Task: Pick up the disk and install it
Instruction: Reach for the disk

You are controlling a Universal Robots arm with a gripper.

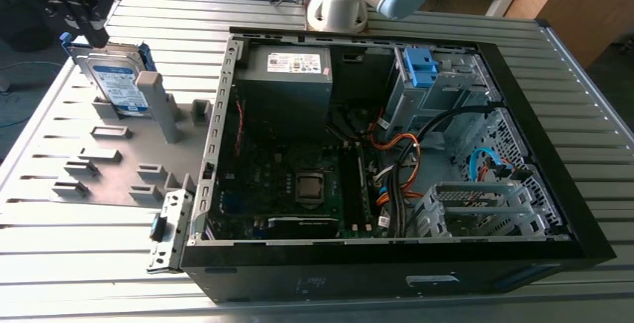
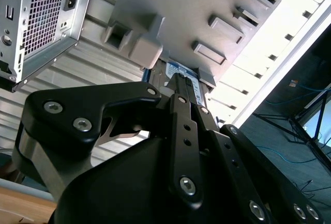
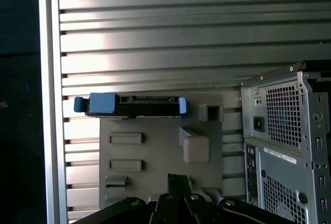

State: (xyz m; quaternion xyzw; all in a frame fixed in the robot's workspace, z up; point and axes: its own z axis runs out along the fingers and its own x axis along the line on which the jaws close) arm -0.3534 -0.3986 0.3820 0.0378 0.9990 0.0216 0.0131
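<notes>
At the exterior view's left, gripper [image 1: 94, 35] hovers over the upright disk [image 1: 117, 82]; it's shut and holding nothing. Off-centre descent could topple it from the holder [image 1: 109, 182].

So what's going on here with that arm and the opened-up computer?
A robot arm has the job of picking up a disk and fitting it into the open computer case. Right now its gripper hangs just over the top edge of the disk, which stands on edge in a grey holder on the table, to the exterior view's left of the case. The disk is not in the case yet, and I can't tell whether the gripper is touching it.
</notes>
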